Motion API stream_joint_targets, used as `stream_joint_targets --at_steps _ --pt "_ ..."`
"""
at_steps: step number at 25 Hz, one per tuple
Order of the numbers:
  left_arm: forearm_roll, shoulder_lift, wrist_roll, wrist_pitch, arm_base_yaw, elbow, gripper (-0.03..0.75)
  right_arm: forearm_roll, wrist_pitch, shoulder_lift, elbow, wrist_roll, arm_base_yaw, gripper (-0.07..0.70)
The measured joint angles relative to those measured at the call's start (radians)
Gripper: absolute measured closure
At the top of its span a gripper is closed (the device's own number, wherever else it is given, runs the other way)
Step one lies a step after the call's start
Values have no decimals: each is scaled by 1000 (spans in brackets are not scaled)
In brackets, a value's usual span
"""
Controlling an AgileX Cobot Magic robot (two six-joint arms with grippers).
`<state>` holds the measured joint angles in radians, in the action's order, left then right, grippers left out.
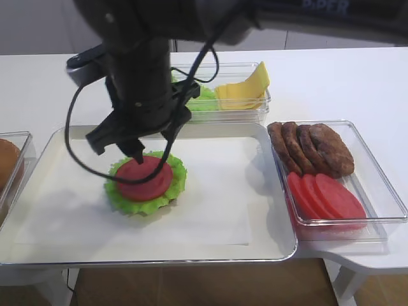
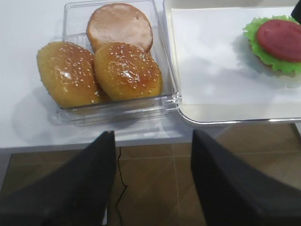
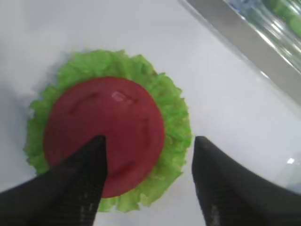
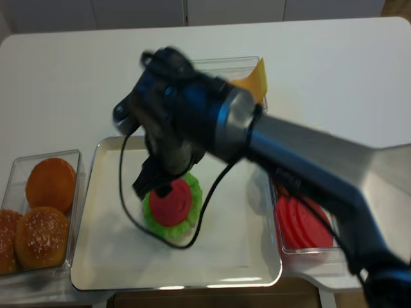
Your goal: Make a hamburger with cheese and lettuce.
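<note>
Hamburger (image 3: 110, 134) w/ red slice (image 3: 104, 132) on top sits right under right gripper (image 3: 148, 143), jaws apart, nothing held.

A: Was there any writing to read?

B: Only one bit. Pale letters stood on the dark casing of the right arm (image 1: 331, 16) at the top edge of the first high view. They looked like "PIPER", though the frame cut off their tops.

A: Anything printed on the containers, the tray or the food?

B: No. The clear tubs (image 1: 376, 197), the tray (image 1: 268, 252) and the white paper sheet (image 1: 210, 210) carried no label, number or sign that I could make out.

A: And the other views?

B: No text showed in either wrist view, and the second high view was too blurred on the arm to read anything.
</note>
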<state>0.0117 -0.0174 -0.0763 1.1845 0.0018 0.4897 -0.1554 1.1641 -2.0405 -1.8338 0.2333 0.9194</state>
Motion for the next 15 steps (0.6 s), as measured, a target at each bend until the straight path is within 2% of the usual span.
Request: stream_joint_targets --at_steps 4,9,15 --pt "0 0 0 0 0 0 334 90 15 31 0 -38 -113 201" --pt "0 0 0 0 0 0 334 121 58 66 0 -70 -241 201" --pt "0 0 0 0 0 0 334 148 71 119 0 -89 -377 201"
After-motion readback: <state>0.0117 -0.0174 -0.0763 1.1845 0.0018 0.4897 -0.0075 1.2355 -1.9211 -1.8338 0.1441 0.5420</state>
